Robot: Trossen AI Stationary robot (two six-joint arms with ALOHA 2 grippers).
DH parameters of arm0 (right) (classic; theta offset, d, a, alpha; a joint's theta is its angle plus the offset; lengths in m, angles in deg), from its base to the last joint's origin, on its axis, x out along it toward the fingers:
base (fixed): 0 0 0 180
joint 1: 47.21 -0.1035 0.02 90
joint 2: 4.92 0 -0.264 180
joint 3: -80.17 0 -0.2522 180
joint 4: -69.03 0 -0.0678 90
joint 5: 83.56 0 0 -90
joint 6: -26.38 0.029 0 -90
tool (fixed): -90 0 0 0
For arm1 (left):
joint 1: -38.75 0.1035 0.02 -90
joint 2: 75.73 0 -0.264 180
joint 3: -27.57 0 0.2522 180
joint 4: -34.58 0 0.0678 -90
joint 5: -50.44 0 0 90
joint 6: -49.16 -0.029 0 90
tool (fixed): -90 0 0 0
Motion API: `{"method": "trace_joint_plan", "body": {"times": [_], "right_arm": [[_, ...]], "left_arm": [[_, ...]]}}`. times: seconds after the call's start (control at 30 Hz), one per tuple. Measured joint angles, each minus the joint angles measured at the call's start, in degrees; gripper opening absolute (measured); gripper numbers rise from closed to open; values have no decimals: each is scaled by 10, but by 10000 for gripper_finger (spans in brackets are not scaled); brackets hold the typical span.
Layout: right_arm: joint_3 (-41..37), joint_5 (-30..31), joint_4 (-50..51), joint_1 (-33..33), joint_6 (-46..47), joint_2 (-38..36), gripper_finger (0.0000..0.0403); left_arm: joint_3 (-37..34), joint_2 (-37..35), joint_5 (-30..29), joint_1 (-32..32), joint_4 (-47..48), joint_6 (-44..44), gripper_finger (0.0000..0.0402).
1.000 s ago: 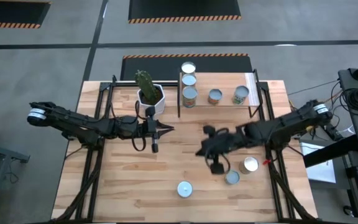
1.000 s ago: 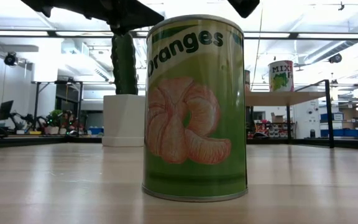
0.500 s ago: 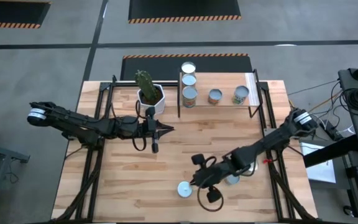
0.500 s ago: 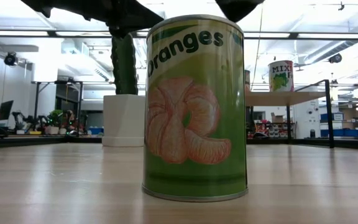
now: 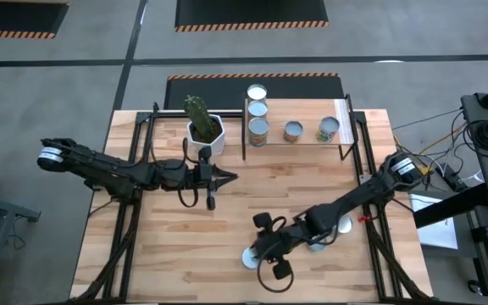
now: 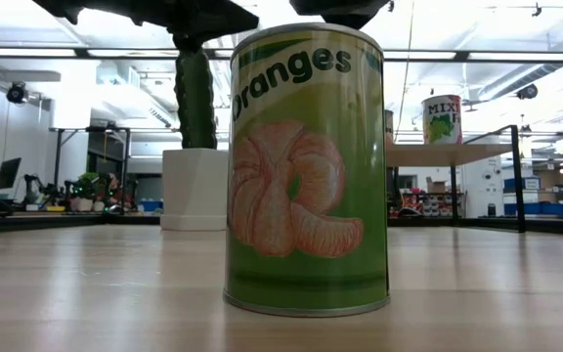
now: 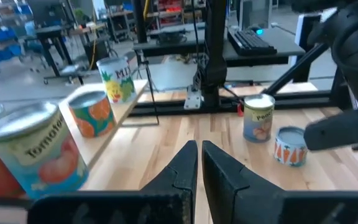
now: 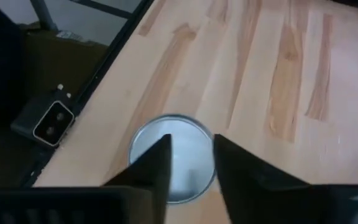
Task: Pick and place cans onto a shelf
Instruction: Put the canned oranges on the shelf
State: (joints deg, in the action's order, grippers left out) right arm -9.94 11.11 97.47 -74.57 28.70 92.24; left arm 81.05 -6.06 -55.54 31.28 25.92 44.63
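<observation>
Your right gripper (image 8: 188, 155) has swung forward from mid-table and now hangs directly over the oranges can (image 8: 171, 155) at the table's front edge. Its fingers have just parted a little, still narrower than the silver lid below. That reads as a pick being lined up. Your left gripper (image 7: 199, 163) waits pinched shut, the shelf (image 5: 299, 135) beyond it.

My slatted wooden table (image 5: 176, 246) carries the shelf (image 5: 307, 135) at twelve o'clock with its five cans (image 5: 258, 130), a white cactus pot (image 5: 206, 134) at eleven, an Oranges can (image 5: 250, 257) near six, and two more cans (image 5: 343, 224) at four.
</observation>
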Motion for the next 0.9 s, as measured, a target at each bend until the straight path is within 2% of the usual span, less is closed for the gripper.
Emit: {"method": "trace_joint_plan", "body": {"times": [0.3, 0.43, 0.53, 0.9], "right_arm": [[14, -1, 15, -5, 46, 31, 298], [15, -2, 26, -10, 45, 33, 359], [15, -1, 49, -8, 46, 32, 376], [15, -36, 51, 4, 65, 55, 380]], "left_arm": [[0, 1, 0, 0, -7, -8, 6], [0, 1, 0, 0, -7, -7, 6], [0, 1, 0, 0, -7, -9, 6], [0, 1, 0, 0, -7, -9, 6]]}}
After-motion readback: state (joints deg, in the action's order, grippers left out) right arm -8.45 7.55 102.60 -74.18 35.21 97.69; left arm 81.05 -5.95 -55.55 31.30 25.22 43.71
